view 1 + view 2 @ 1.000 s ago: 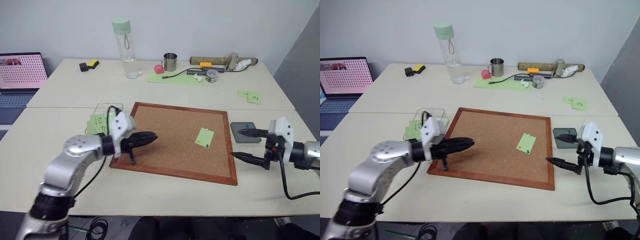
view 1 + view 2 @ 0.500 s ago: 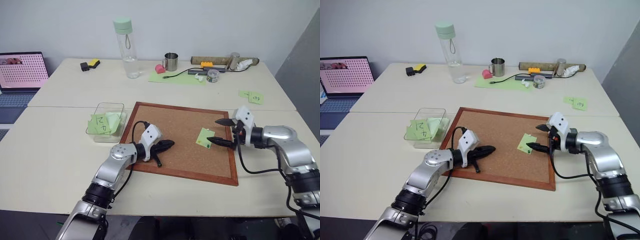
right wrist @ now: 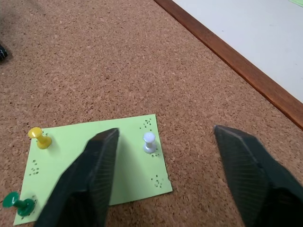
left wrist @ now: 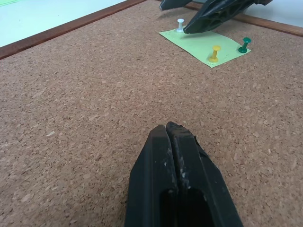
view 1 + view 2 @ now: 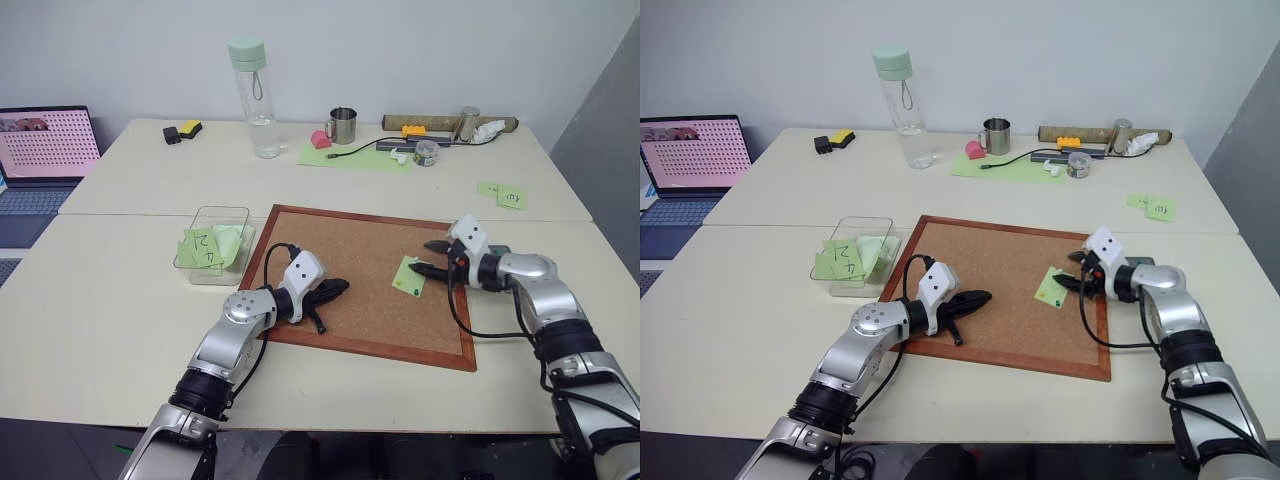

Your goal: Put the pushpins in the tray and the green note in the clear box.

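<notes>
The green note (image 5: 410,276) lies on the corkboard (image 5: 340,245), held by three pushpins: white (image 3: 149,141), yellow (image 3: 39,137) and green (image 3: 19,203). My right gripper (image 5: 432,257) is open at the note's right edge. Its fingers (image 3: 94,175) straddle the white pushpin without touching it. My left gripper (image 5: 335,290) is shut and empty, resting low over the board's left part, pointing toward the note. The clear box (image 5: 213,245) stands left of the board with marked green notes inside. The tray is hidden behind my right wrist.
A water bottle (image 5: 248,95), a metal mug (image 5: 341,124) and clutter line the far table. A laptop (image 5: 45,150) sits far left. Two marked green notes (image 5: 503,192) lie at the right.
My right gripper has reached in from the table's right side to the note, and its fingers have narrowed around the white pin. My left gripper sank to the board, then stayed still.
</notes>
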You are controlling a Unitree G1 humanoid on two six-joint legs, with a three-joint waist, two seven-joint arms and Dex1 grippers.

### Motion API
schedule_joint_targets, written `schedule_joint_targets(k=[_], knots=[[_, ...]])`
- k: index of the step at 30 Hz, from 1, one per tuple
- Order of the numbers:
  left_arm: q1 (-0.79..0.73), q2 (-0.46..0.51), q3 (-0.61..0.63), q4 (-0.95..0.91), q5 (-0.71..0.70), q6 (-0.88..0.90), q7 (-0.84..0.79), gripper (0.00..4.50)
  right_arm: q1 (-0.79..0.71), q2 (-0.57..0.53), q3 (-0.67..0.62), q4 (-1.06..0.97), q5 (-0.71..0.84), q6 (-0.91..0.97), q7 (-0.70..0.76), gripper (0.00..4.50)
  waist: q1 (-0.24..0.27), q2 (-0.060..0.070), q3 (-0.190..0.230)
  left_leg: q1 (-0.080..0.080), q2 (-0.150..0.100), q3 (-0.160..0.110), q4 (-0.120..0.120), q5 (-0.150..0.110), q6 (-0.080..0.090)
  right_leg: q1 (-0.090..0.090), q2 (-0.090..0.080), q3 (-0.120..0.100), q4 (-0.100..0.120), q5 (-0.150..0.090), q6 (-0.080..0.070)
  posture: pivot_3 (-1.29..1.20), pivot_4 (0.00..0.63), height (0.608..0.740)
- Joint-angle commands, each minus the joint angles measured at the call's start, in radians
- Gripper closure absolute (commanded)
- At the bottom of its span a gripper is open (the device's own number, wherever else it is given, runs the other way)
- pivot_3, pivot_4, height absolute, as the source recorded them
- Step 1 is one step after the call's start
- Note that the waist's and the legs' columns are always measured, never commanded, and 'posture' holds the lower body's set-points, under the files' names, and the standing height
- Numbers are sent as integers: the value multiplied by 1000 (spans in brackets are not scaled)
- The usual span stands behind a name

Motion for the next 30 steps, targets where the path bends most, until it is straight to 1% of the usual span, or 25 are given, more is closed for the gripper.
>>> schedule_joint_targets(k=[1,2,3,4,8,9,11,12,18,23,30], knots=[[26,-3,-7,22,26,17,16,4500,-19,2,-29,10,2,-39,8,2219,-1,0,0,0,0,0,0,0,0,0,0,0,0,0,0,0,150,740],[26,-4,-7,22,26,18,16,4500,-19,2,-31,15,2,-44,9,2554,-1,0,0,0,0,0,0,0,0,0,0,0,0,0,0,0,150,740],[27,-4,-7,21,25,18,16,4500,-18,2,-33,18,2,-46,10,2705,-1,0,0,0,0,0,0,0,0,0,0,0,0,0,0,0,150,740],[27,-4,-6,21,25,19,16,4500,-17,2,-36,19,5,-48,15,2997,-1,0,0,0,0,0,0,0,0,0,0,0,0,0,0,0,150,740],[29,-2,-6,20,22,21,13,4500,-12,7,-45,9,22,-42,37,3878,-1,0,0,0,0,0,0,0,0,0,0,0,0,0,0,0,150,740],[29,-1,-5,21,21,21,13,4500,-10,8,-46,4,24,-38,40,3963,-1,0,0,0,0,0,0,0,0,0,0,0,0,0,0,0,150,740],[29,-1,-5,21,21,22,12,4500,-7,12,-45,-3,25,-34,44,4375,-1,0,0,0,0,0,0,0,0,0,0,0,0,0,0,0,150,740],[28,0,-5,22,21,22,11,4500,-5,15,-45,-7,25,-32,45,4447,-1,0,0,0,0,0,0,0,0,0,0,0,0,0,0,0,150,740],[24,0,-2,31,23,25,15,4500,10,26,-70,-69,65,-5,51,4447,-2,0,0,0,0,0,0,0,0,0,0,0,0,0,0,0,150,740],[25,-7,-5,52,33,24,30,4500,24,25,-115,-169,126,79,52,4447,-2,1,0,0,0,0,0,0,0,0,0,0,0,0,0,0,150,740],[36,-18,-18,56,42,26,39,4500,57,-8,-177,-313,198,217,22,4447,2,3,-3,0,0,-1,0,0,0,0,0,0,0,0,0,0,150,740]])
